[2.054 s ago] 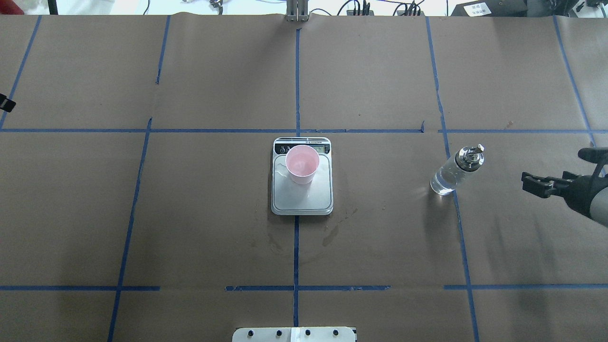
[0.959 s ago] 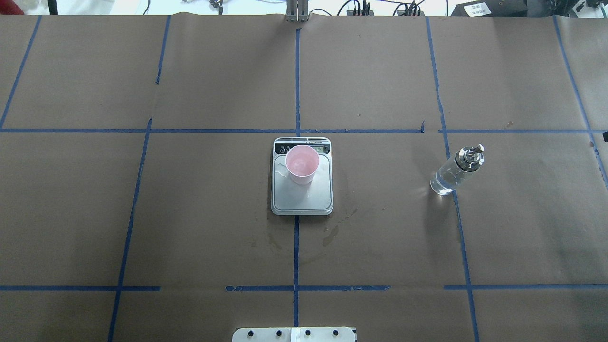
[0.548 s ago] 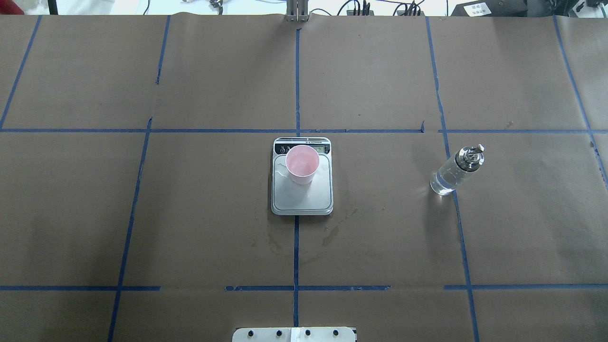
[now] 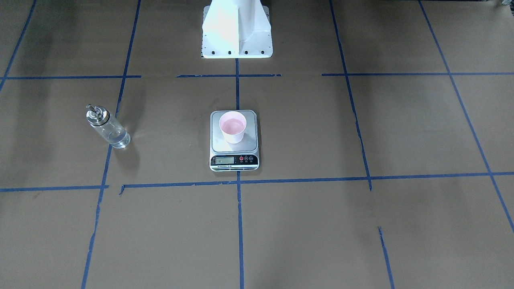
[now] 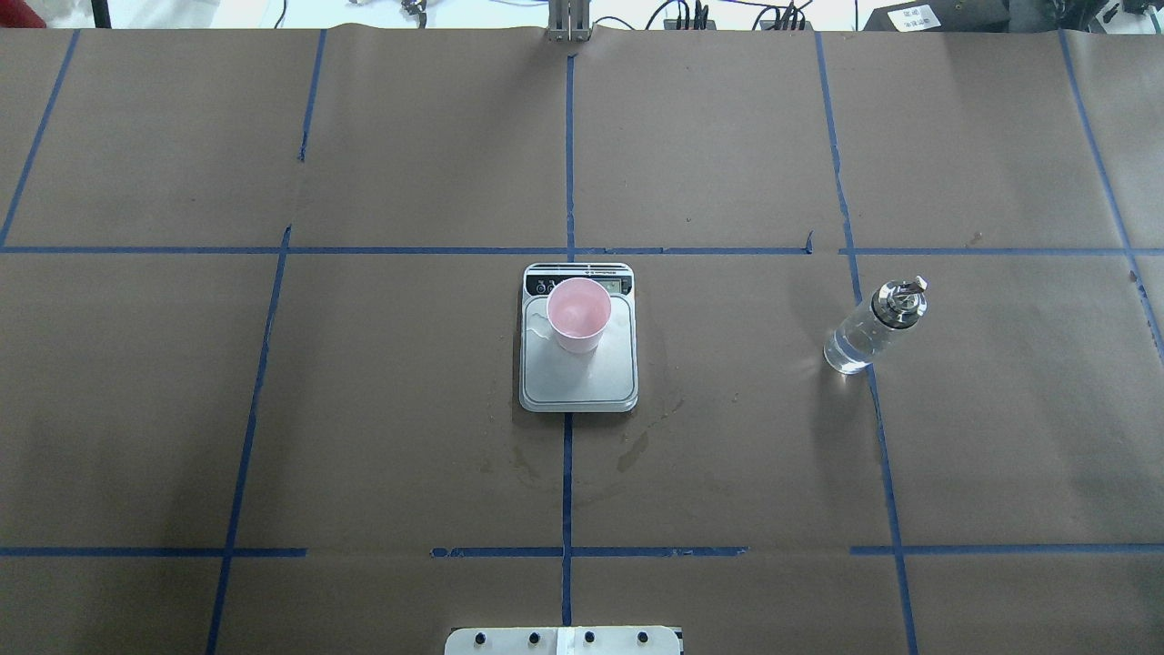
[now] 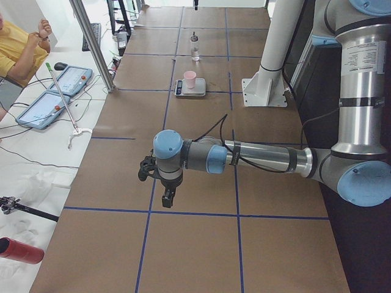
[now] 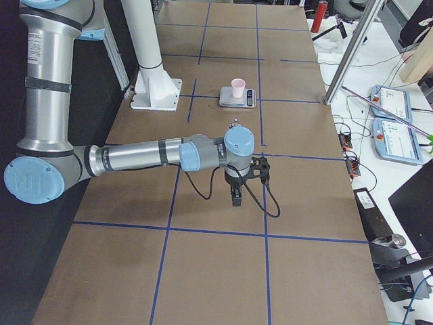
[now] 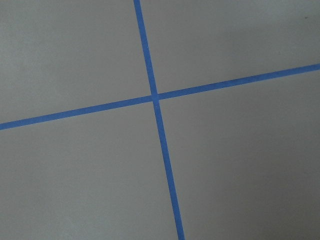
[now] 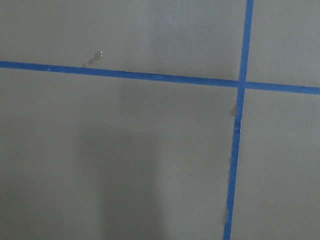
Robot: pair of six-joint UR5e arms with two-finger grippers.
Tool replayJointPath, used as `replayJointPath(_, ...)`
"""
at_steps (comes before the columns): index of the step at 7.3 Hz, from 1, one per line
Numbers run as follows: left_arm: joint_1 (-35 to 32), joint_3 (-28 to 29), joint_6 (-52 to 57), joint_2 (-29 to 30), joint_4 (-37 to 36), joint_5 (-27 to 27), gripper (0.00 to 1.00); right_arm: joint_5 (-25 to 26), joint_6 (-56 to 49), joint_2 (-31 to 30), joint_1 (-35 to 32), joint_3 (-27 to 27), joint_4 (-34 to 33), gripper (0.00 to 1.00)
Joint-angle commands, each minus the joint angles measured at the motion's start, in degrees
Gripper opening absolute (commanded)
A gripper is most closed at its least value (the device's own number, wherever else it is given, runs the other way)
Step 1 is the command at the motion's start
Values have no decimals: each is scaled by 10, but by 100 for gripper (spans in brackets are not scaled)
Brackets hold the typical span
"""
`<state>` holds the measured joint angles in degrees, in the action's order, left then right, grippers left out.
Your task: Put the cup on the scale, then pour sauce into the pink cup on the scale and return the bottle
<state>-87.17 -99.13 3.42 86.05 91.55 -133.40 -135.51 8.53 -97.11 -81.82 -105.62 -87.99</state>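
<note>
The pale pink cup (image 5: pixel 578 314) stands upright on the back half of the steel scale (image 5: pixel 582 382), at the table's middle; both also show in the front view, the cup (image 4: pixel 232 127) and the scale (image 4: pixel 251 140). The clear glass bottle (image 5: pixel 871 329) with its metal spout stands upright to the right, apart from both, with clear sauce low inside it; it also shows in the front view (image 4: pixel 106 127). My left gripper (image 6: pixel 166 198) and right gripper (image 7: pixel 235 196) hang over bare paper near the table's ends, far from the objects. They show only in the side views, so I cannot tell whether they are open or shut.
Blue tape lines grid the brown paper. Wet stains (image 5: pixel 637 446) lie in front of the scale. The robot's white base (image 4: pixel 237 28) stands at the table's near edge. An operator (image 6: pixel 18 49) and control tablets (image 6: pixel 61 79) sit past the far edge.
The right gripper, at the overhead view's right edge 2.1 s ago, has withdrawn out of that view, and so has the left one. Cup, scale and bottle have not moved.
</note>
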Motion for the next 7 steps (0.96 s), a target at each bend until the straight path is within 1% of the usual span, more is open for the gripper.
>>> replayJointPath(1,1,-5,-2,3,0,0,100,2,6,-4,0,1,4,100)
replayJointPath(3,2,3,5,3,8,-2,100,2,6,-4,0,2,6,100)
replayJointPath(4,0,-13,4,-3,-12,-3,100,2,7,-4,0,2,6,100)
replayJointPath(7,1,-15,-1,-4,-44,-3,100,1,8,-3,0,2,7,100)
